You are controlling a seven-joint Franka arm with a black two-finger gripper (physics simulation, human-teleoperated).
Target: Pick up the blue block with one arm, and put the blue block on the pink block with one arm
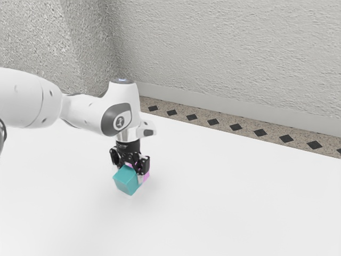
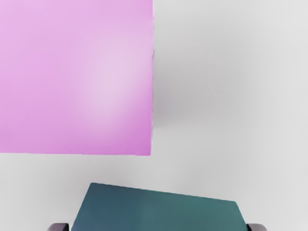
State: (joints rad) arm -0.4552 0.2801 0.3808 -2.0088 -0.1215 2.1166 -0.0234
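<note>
The gripper (image 1: 131,166) clasps the tilted blue block (image 1: 126,182) between both fingers, directly beneath it; the pink block (image 1: 145,178) sits just beside, at three o'clock; the arm's emblem (image 1: 121,121) is unreadable

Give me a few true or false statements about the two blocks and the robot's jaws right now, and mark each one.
1. The blue block is stacked on the pink block. False: it is beside the pink block, not on top.
2. The jaws are far from both blocks. False: they are down, closed on the blue block.
3. The table is white. True.
4. The floor beyond the table has dark diamond tiles. True.
</note>
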